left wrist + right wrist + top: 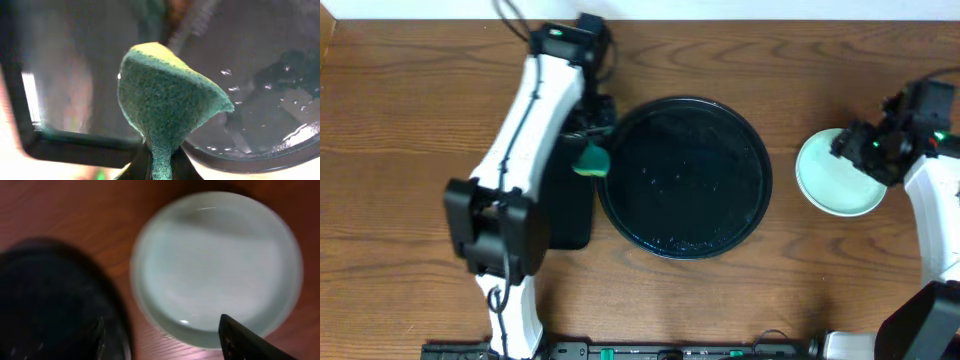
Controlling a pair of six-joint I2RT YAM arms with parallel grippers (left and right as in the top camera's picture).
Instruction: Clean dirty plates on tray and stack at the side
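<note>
Left pincer [151,167] grips green sponge [165,100] at black tray's [685,178] 9 o'clock rim. Right pincer [850,148] hovers over mint-green plate [825,185] on table at tray's 3 o'clock; it is open and empty.

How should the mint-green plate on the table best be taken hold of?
Pinch the mint-green plate at its raised rim, coming down from above on the edge away from the tray: it lies flat and shallow, so only the rim offers a hold.
</note>
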